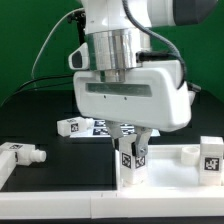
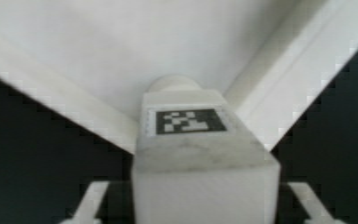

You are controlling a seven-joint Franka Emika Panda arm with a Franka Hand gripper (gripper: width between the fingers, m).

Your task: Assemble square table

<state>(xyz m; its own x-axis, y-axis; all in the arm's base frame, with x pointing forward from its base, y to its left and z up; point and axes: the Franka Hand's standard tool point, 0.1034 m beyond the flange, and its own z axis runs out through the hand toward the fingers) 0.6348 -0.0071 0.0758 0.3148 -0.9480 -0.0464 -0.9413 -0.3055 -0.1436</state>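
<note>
The white square panel (image 1: 60, 205) lies at the front of the table. In the wrist view its raised rim (image 2: 60, 70) forms a corner. A stubby white leg (image 1: 132, 168) with black-and-white tags stands upright at that corner (image 2: 197, 150). My gripper (image 1: 132, 150) straddles the leg from above. In the wrist view the gripper (image 2: 197, 208) is closed on the leg. Another tagged leg (image 1: 211, 160) stands upright at the exterior view's right. A third leg (image 1: 22, 155) lies on its side at the left.
The marker board (image 1: 85, 127) lies on the black table behind the gripper. The arm's white wrist housing (image 1: 130, 95) hangs over the middle of the scene. Cables run behind the arm.
</note>
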